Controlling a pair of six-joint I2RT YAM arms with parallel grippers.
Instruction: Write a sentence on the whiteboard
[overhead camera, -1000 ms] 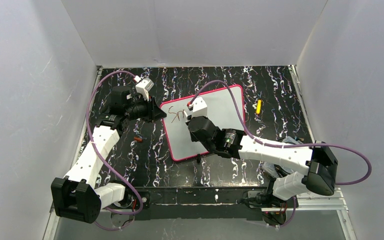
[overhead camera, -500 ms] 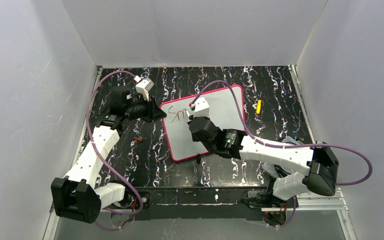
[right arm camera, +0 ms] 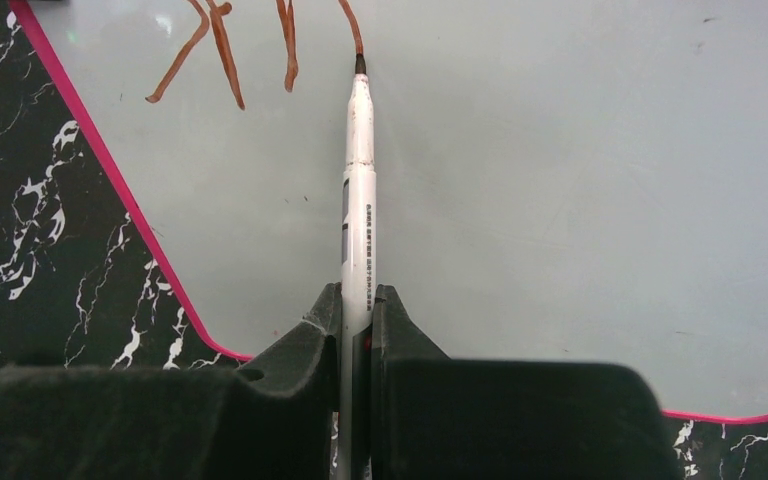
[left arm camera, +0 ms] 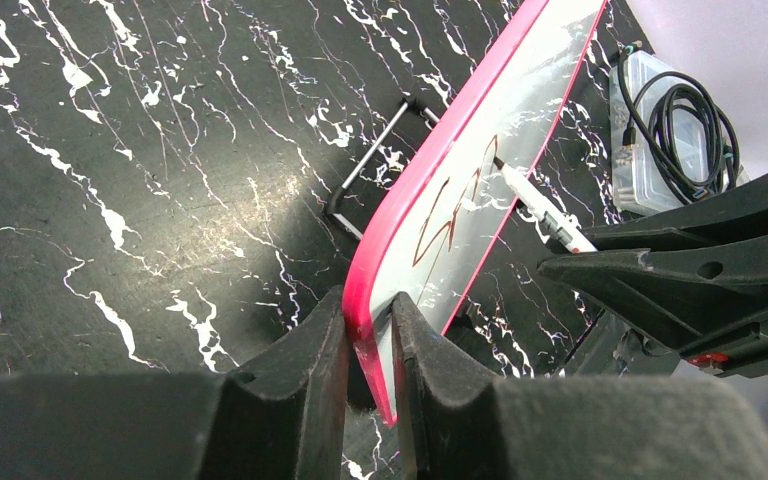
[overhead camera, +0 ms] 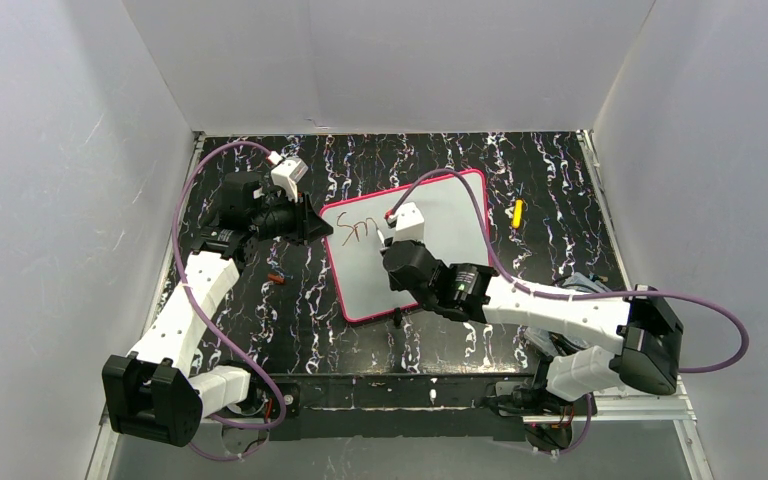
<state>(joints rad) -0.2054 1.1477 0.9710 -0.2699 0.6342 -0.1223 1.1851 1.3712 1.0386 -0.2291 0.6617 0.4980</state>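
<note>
Pink-red framing ran round the whiteboard point(overhead camera: 450, 225), which was raised, a little turned, above the black marbled table point(overhead camera: 290, 300) between the two arms. The left gripper point(left arm camera: 368, 320) was closed on the left edge of the board, with one finger on each side of the frame. I judge that this grip was there to keep the board from sliding while the pen pressed on it. That edge was lifted off the table. The right gripper point(right arm camera: 357, 295) was closed tight on a white pen point(right arm camera: 360, 180), low on the barrel, so that a long part of it reached forward and the tip was easy to see from the wrist camera. The tip touched the board at the end of a red-brown stroke. Of the sentence point(overhead camera: 355, 234) only "Sm" was readable, near the upper left corner, so most of the writing was not yet done. Much bare board was open to the right of the letters and below them for the other words. A small yellow thing point(overhead camera: 518, 212) lay on the table to the right of the board, apart from it, and a small red-brown piece point(overhead camera: 276, 277), perhaps the cap, lay to the left of it. I saw only one container, a clear box point(left arm camera: 640, 170) near the right arm, and a coiled black cable point(left arm camera: 685, 110) lay on top of it
</note>
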